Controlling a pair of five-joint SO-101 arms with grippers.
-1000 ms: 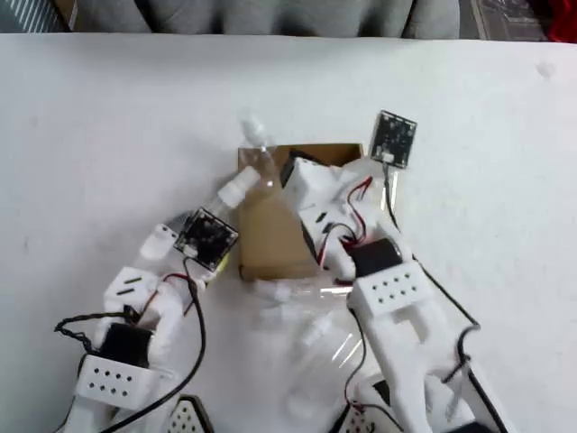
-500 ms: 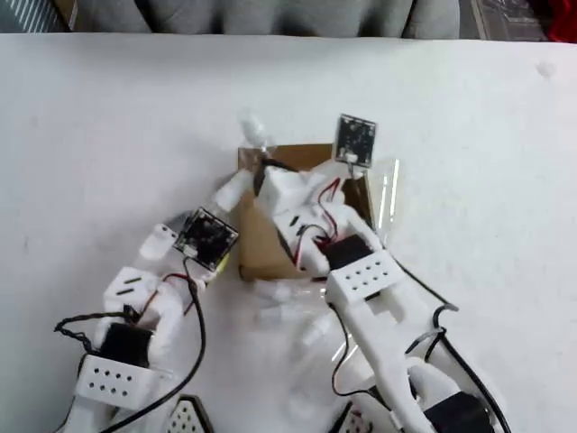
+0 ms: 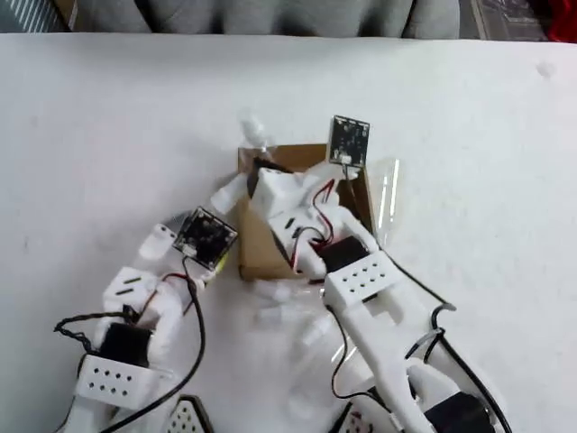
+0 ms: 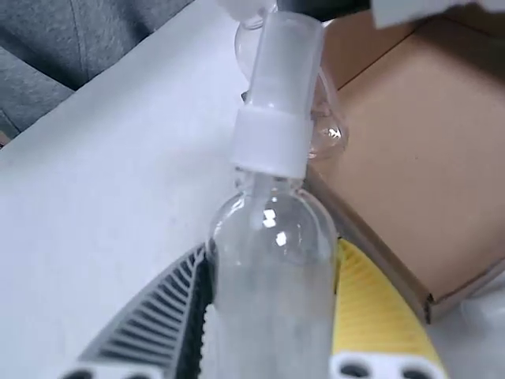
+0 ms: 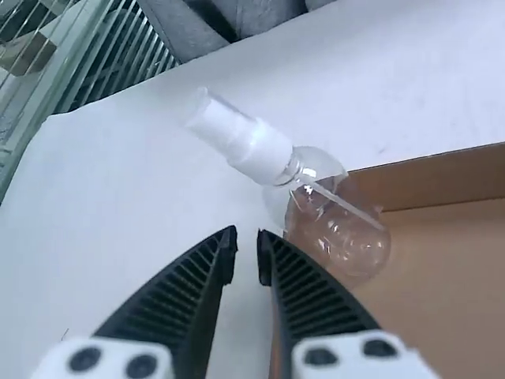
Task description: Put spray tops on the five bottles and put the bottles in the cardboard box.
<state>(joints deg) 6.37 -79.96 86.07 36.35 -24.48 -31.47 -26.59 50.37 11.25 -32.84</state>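
Observation:
A clear bottle with a white spray top stands between the grey and yellow fingers of my left gripper, which is shut on it. It is held beside the cardboard box, near the box's left edge. A second clear bottle with a spray top lies tilted over the box's far left corner. My right gripper hangs just short of that bottle, above the box's far left part. Its fingers are nearly together with a thin slit and nothing between them.
Several loose clear bottles and spray parts lie on the white table between the two arm bases, in front of the box. My right arm stretches across the box. The table's far and side areas are bare.
My right arm has swung left across the box, bringing its gripper to the far left corner by the tilted bottle. The left arm and its bottle have stayed put.

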